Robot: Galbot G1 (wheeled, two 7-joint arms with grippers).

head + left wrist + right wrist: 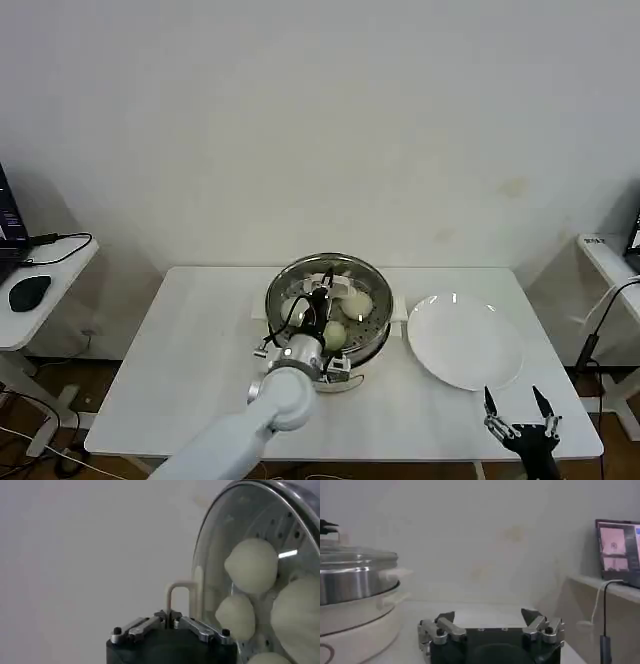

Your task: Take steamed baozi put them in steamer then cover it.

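The steamer [330,305] stands near the middle of the white table [190,350], its shiny steel wall rising from a white base. The cover [345,272] lies on top of it, its metal rim seated on the steamer's rim, and through the clear glass the steamed baozi [357,303] show as pale round buns resting on the perforated tray. In the left wrist view three buns are plainly visible behind the glass [250,565], with the edge of a fourth at the frame's border.

The left pincer [322,298] reaches over the cover from the near side, its arm crossing the table's front edge. In the left wrist view the left pincer's tips [168,614] are drawn narrow and closed on the cream bar handle [181,596] at the centre of the cover.

The white plate [465,340] sits just beside the steamer on the robot's right, bare. The right pincer [521,408] hangs at the table's near right corner, apart from the plate, its fingers spread wide and holding nothing; the right wrist view shows the same wide gap [488,617], with the covered steamer [355,580] off to one side
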